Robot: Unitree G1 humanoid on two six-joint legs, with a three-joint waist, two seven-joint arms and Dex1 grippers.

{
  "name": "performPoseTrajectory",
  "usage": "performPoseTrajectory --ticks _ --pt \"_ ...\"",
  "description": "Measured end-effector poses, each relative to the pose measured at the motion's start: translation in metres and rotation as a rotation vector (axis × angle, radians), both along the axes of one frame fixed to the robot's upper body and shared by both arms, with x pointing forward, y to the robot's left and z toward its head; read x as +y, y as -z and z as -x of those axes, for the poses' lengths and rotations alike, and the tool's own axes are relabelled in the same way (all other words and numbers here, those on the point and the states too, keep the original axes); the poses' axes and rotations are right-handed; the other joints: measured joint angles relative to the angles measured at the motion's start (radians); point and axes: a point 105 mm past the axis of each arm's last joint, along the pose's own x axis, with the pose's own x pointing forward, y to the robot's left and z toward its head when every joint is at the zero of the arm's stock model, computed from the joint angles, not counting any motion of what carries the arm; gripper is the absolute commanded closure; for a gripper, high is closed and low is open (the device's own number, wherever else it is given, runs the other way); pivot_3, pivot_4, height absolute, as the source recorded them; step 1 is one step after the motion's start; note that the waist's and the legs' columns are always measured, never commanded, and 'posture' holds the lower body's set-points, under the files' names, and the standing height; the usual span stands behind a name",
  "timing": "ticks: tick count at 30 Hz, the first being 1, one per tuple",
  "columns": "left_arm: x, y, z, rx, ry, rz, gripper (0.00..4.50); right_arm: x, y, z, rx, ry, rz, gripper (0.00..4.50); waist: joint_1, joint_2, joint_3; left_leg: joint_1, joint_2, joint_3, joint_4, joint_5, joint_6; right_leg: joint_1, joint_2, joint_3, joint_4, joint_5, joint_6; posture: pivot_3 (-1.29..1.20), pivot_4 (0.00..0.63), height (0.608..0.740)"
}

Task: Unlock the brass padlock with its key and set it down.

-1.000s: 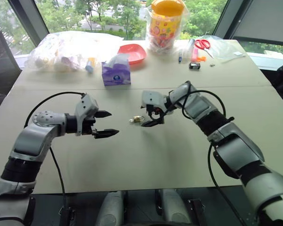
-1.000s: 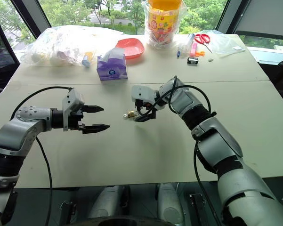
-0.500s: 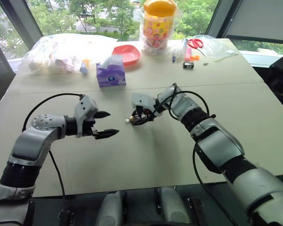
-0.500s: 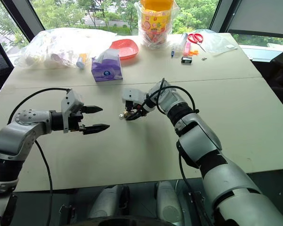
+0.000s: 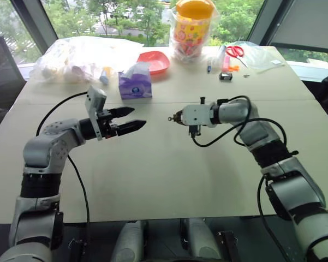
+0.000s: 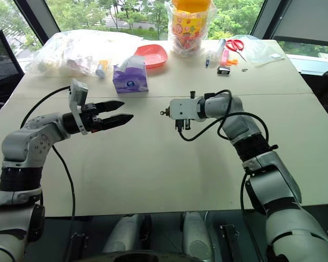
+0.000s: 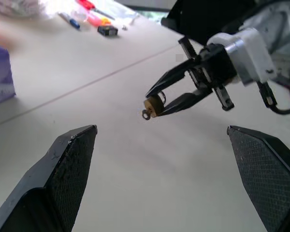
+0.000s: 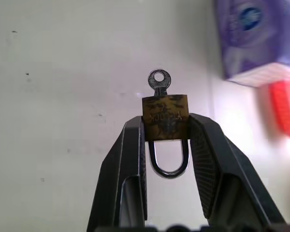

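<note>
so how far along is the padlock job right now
Done: the right tool is shut on the brass padlock and holds it above the table, with the key already seated in its keyhole.
In hand: the left tool is open and points toward the key.
Left: the shackle looks closed, so the key still needs gripping and turning, then the padlock must be set down.

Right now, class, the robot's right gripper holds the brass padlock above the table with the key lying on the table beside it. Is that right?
Not quite. The right gripper does hold the brass padlock above the table, but the key is not lying on the table: it sticks out of the padlock's body, opposite the shackle. The right wrist view shows it.
</note>
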Motion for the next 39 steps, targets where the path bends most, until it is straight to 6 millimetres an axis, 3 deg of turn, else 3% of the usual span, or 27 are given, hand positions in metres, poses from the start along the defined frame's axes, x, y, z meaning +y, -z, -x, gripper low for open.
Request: performPoseTrajectory --ticks 1,4,9,16,24,28,39 --pt "-0.005 -0.002 -0.002 0.008 0.022 0.017 0.00 0.002 -0.008 0.005 -0.035 -0.010 -0.010 3.81 -0.004 0.000 0.000 0.001 0.000 0.001 0.000 0.000 0.000 0.000 0.001 0.000 0.000 0.000 0.000 0.00 0.150 0.740" --pt "-0.017 -0.006 -0.012 0.038 0.082 0.051 0.72 0.004 -0.019 0.017 -0.088 -0.003 -0.040 3.81 -0.002 0.000 0.000 0.002 0.000 0.000 0.000 0.000 0.000 0.001 0.002 0.000 0.001 0.000 0.000 0.00 0.150 0.740" --pt "-0.034 -0.003 -0.021 0.071 0.162 0.050 2.35 0.008 -0.029 0.024 -0.114 0.031 -0.085 3.81 0.002 0.000 0.000 0.002 0.000 0.000 0.002 0.000 0.000 0.002 0.002 0.000 0.001 0.000 -0.001 0.00 0.150 0.740" --pt "-0.051 -0.012 -0.034 0.042 0.229 0.034 2.35 0.010 -0.033 0.028 -0.128 0.073 -0.131 3.81 0.005 0.000 0.000 0.001 0.000 0.000 0.002 -0.001 0.002 0.002 0.002 0.000 -0.001 0.000 0.000 0.00 0.150 0.740" --pt "-0.059 -0.003 -0.034 0.055 0.258 0.031 2.35 0.012 -0.034 0.032 -0.126 0.083 -0.145 3.81 0.003 0.000 0.000 0.001 0.000 0.000 0.002 -0.001 0.002 0.002 0.002 0.000 -0.001 0.000 0.000 0.00 0.150 0.740" --pt "-0.061 -0.001 -0.034 0.047 0.262 0.029 3.45 0.013 -0.034 0.033 -0.126 0.083 -0.147 3.81 0.004 0.000 0.000 0.001 0.000 0.000 0.002 -0.001 0.002 0.002 0.002 0.000 -0.001 0.000 0.000 0.00 0.150 0.740" --pt "-0.064 -0.001 -0.034 0.055 0.273 0.046 3.45 0.013 -0.032 0.032 -0.113 0.093 -0.146 3.81 0.004 0.000 0.000 0.000 0.000 0.000 0.002 -0.001 0.002 0.002 0.002 0.000 -0.001 0.000 0.000 0.00 0.150 0.740"
